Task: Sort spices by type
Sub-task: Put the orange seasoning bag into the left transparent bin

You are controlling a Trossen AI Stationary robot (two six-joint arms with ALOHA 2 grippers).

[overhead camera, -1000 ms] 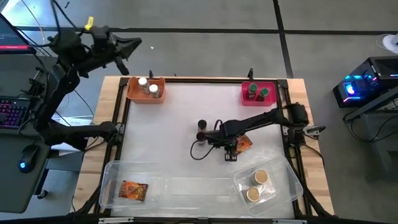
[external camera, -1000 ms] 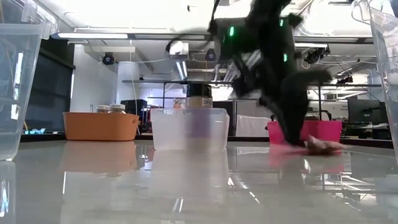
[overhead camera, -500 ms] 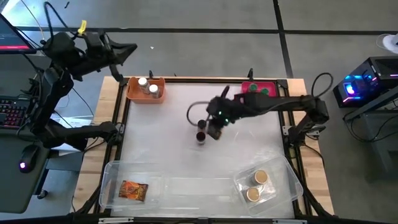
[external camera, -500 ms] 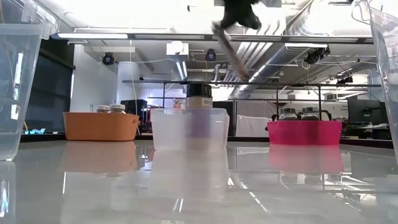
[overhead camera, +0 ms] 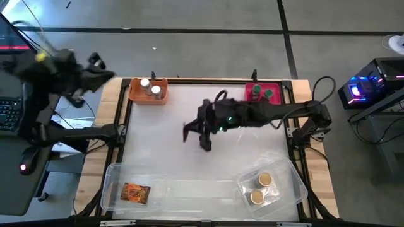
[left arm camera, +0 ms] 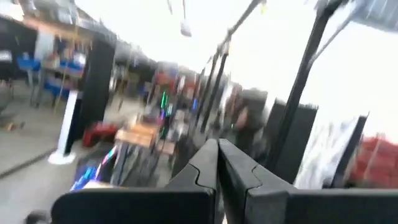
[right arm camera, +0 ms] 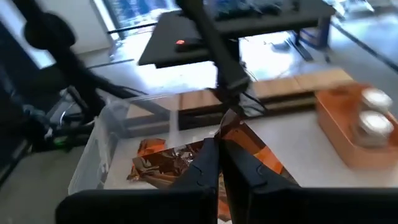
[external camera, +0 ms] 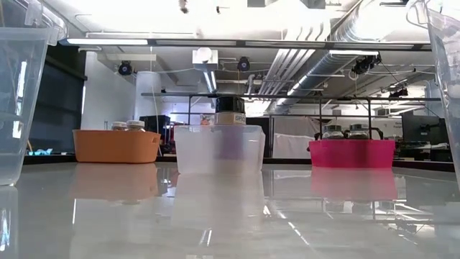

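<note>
Right gripper (overhead camera: 189, 132): above the middle of the worktop (overhead camera: 164, 120), out on the arm reaching in from the right; fingers (right arm camera: 205, 163) pressed onto a flat orange-brown packet (right arm camera: 249, 146)
Left gripper (left arm camera: 217, 163): fingers pressed together, holding nothing; raised off the worktop's far left corner, facing the room
Second packet (overhead camera: 135, 192): lying in the clear tray (overhead camera: 113, 173) at the near left
Black-lidded jar (external camera: 230, 111): standing mid-worktop, inside a clear tub (external camera: 219, 149) in the low view
White-lidded jars (overhead camera: 150, 87): two in the orange bin (overhead camera: 134, 93)
Green-lidded jars (overhead camera: 261, 93): two in the pink bin (overhead camera: 249, 96)
Tan-lidded jars (overhead camera: 260, 188): two in the near-right clear tray (overhead camera: 293, 173)
</note>
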